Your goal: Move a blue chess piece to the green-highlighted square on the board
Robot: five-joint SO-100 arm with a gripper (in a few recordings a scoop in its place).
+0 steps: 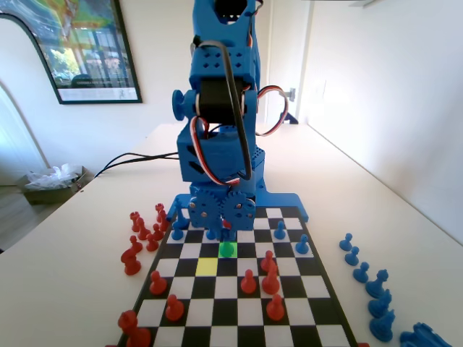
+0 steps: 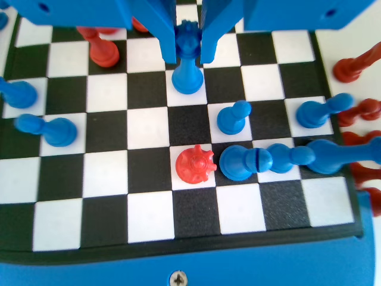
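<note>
Wrist view puts the gripper point(image 2: 188, 50) at twelve o'clock, its two jaws straddling the head of the blue chess piece point(image 2: 187, 74); you can see them close on either side, yet whether they pinch it or have let go cannot be told. The piece stands upright with its base on a white square of the board point(image 2: 178, 253), which suggests you are either setting it down or about to lift it. In the fixed view the same piece point(image 1: 227, 249) sits on the green-highlighted square point(image 1: 227, 251), tinted green by the light, with the gripper point(image 1: 227, 230) just above, and one yellow-lit square point(image 1: 206, 266) at eight o'clock from it. So the placement looks done, I judge. Count in the wrist view: seven blue pieces and one red crowned piece point(image 2: 194, 164) on the near squares
</note>
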